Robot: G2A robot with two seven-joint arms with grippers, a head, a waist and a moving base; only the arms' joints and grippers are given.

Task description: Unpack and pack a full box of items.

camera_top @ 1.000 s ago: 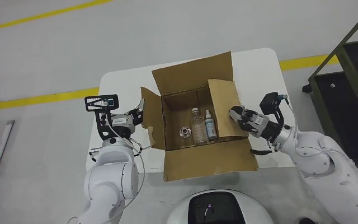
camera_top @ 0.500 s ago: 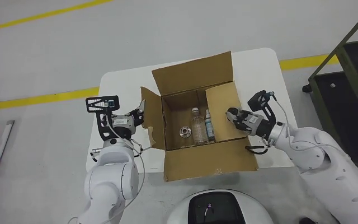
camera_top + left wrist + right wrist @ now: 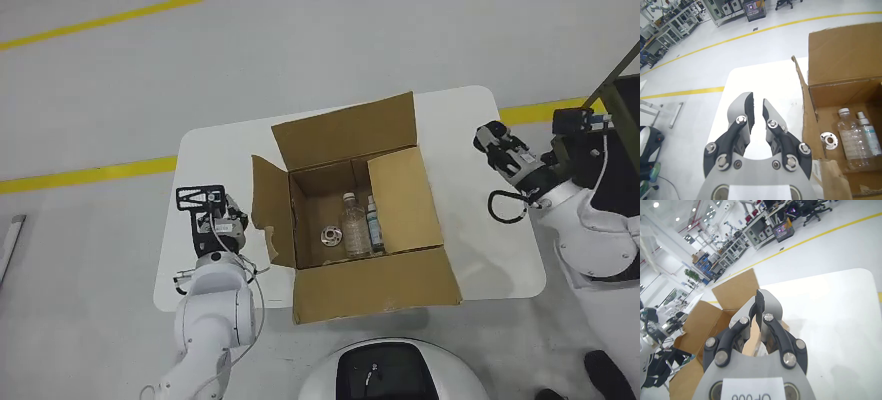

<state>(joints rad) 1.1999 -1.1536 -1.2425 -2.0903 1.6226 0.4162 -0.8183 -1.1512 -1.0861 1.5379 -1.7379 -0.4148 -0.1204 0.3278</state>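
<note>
Outside box (image 3: 345, 135): left claw (image 3: 758, 102) parted, right claw (image 3: 758, 294) closed.

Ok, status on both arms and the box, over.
Left gripper jaws open, empty, beside the box. Right gripper jaws shut, empty, over the table. Clear bottle, spray bottle, metal flange inside. Right flap partly blocking the opening.

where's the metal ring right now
In the top view, the metal ring lies flat on the box floor, beside the clear bottle, toward the left gripper.
</note>
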